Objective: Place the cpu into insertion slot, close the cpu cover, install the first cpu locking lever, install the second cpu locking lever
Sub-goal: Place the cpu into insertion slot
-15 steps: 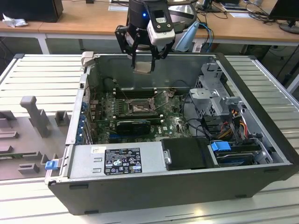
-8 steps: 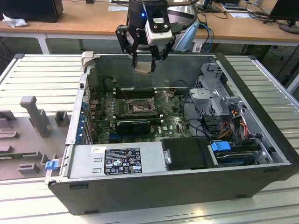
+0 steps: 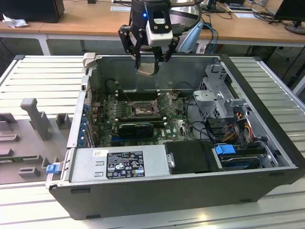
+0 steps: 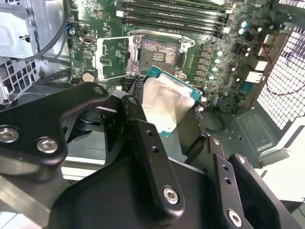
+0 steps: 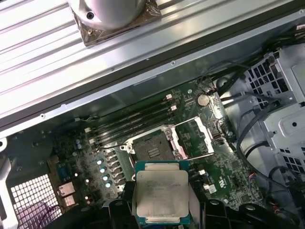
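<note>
- The computer case (image 3: 190, 193) lies open, and in the exterior view its far wall is near the gripper (image 3: 147, 67). We judge that a descent drifting that way could knock the arm against the rim.
- The motherboard (image 5: 90, 143) is crowded around the socket, with the memory slots (image 5: 128, 121) just beside it. A touchdown off target would, we think, scrape components.
- The gripper hangs above the board. Its jaws are drawn in on two opposite edges of the chip and hold it.
- The cpu cover (image 4: 129, 57) stands flipped open beside the socket. If it dropped shut, it would block the seat.
- The insertion slot (image 5: 151, 149) is bare, with its contact field exposed. We think a tilted or shifted landing could bend those contacts.
- The cpu (image 5: 162, 195) sits between the fingers, well above the slot, and looks tilted in the second wrist view. So thin an edge grip could let it slip or turn, and it would then meet the socket askew.
</note>
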{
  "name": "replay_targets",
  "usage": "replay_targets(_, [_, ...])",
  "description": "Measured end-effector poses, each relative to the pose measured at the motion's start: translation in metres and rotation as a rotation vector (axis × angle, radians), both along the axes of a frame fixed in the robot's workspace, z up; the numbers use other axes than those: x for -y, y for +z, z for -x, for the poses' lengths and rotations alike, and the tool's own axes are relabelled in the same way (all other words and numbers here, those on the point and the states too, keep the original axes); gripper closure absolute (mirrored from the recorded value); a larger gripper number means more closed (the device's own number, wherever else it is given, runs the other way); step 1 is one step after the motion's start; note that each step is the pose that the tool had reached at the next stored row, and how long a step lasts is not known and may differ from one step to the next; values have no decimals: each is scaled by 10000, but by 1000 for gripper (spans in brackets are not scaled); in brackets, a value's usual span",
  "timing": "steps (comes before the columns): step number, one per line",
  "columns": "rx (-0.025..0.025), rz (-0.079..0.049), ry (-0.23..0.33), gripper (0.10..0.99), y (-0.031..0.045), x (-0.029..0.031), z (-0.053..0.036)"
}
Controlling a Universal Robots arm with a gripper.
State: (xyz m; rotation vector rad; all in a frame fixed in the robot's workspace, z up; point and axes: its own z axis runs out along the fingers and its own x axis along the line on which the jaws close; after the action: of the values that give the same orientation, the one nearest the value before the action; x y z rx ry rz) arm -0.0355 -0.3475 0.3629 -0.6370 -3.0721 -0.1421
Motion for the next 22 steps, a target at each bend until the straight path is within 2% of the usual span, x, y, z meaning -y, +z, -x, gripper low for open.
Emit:
replay_targets(11, [0,0,-722,557,-4,0,0])
replay_targets(18, [0,0,-1543,557,-11,0,0])
replay_targets(22, [0,0,-1826,557,-12,0,0])
